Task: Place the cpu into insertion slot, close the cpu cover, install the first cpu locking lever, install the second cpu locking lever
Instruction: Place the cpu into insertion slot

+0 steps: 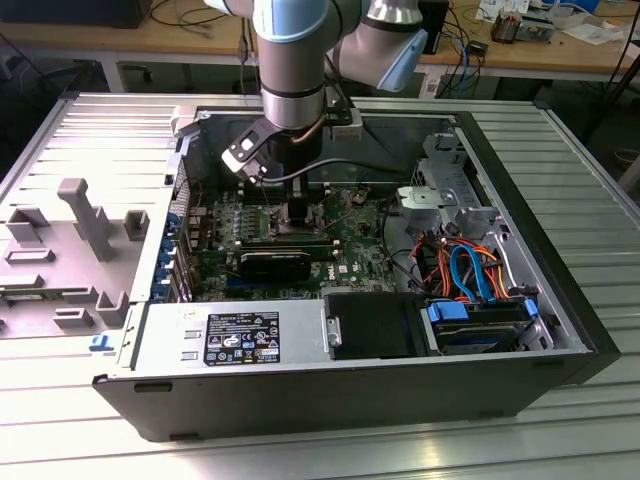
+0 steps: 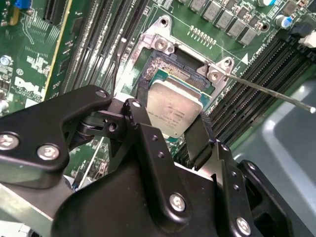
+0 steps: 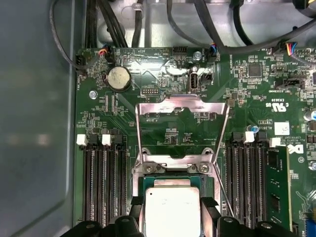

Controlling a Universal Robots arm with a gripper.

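Gripping the cpu (image 2: 177, 106) by two opposite edges, my gripper (image 2: 170, 116) was clenched on it, one black finger (image 2: 143, 111) pressed to each side of the chip. The cpu sat right between my fingertips with its dull silver top facing up at me, low over the insertion slot (image 2: 170, 66), whose dark contact field showed just past the chip's far edge. I could tell that the chip was not seated but still above the socket.

In the first wrist view the cpu cover (image 3: 181, 104) stood open just beyond my gripper, swung back on its hinge over the green motherboard (image 3: 256, 98), with the board visible through its square window. A thin wire locking lever (image 2: 266, 91) stuck out free to one side of the socket. In the exterior view my gripper (image 1: 298, 205) reached down inside the open computer case (image 1: 350, 400) lying on the bench (image 1: 590, 200).
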